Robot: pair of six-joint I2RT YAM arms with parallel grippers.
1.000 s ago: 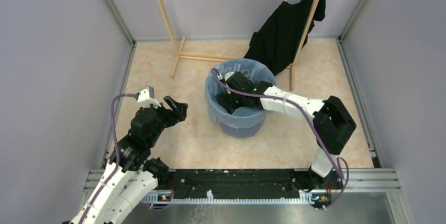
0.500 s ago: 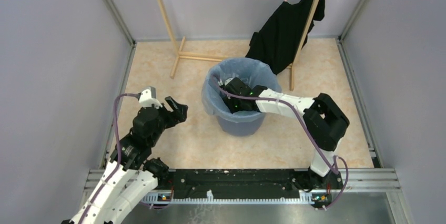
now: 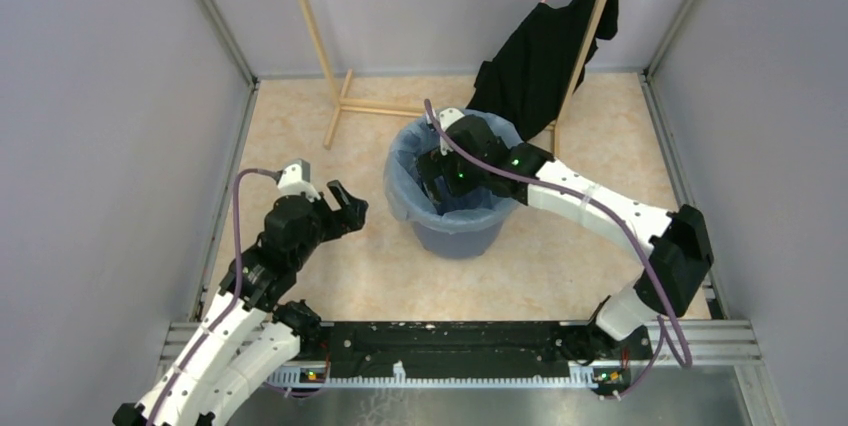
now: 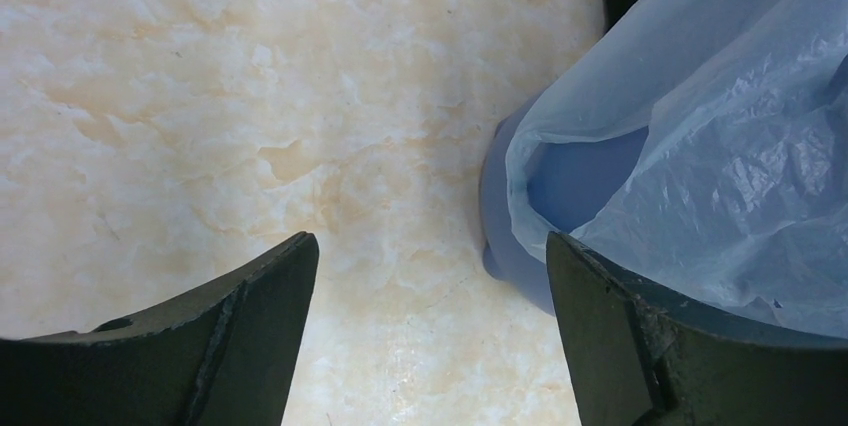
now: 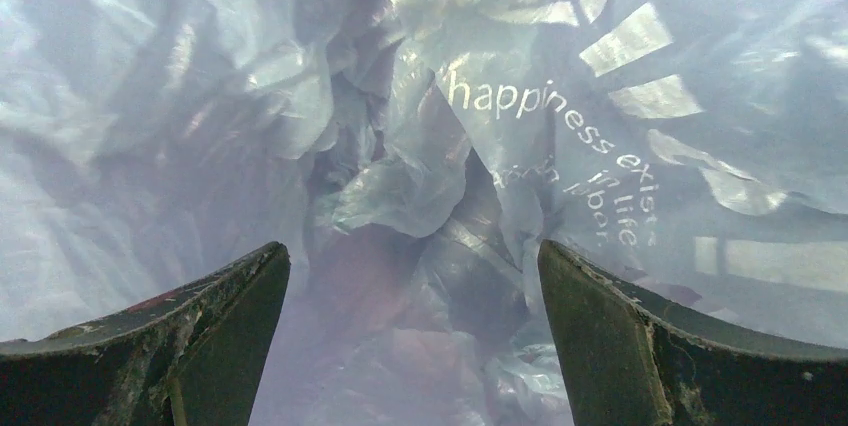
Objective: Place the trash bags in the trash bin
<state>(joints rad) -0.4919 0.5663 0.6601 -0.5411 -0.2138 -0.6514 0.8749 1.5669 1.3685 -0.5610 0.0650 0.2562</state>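
Note:
The round blue trash bin (image 3: pixel 455 231) stands mid-floor. The pale-blue translucent trash bag (image 3: pixel 404 168) lines it and drapes over the rim. My right gripper (image 3: pixel 440 182) reaches down into the bin from the far right and is open. In the right wrist view it (image 5: pixel 415 346) holds nothing, and crumpled bag film (image 5: pixel 420 176) with white print fills the view. My left gripper (image 3: pixel 345 208) is open and empty, well above the floor just left of the bin. In the left wrist view it (image 4: pixel 430 346) faces the bin wall (image 4: pixel 500 236) and the overhanging bag (image 4: pixel 720 146).
A wooden rack (image 3: pixel 320 56) stands at the back. A black garment (image 3: pixel 540 56) hangs from it right behind the bin. Grey walls close in left, right and back. A metal rail (image 3: pixel 450 341) runs along the near edge.
My right arm's elbow has swung out to the right and its wrist has shifted toward the bin's far side, still inside. My left gripper has moved slightly right, toward the bin.

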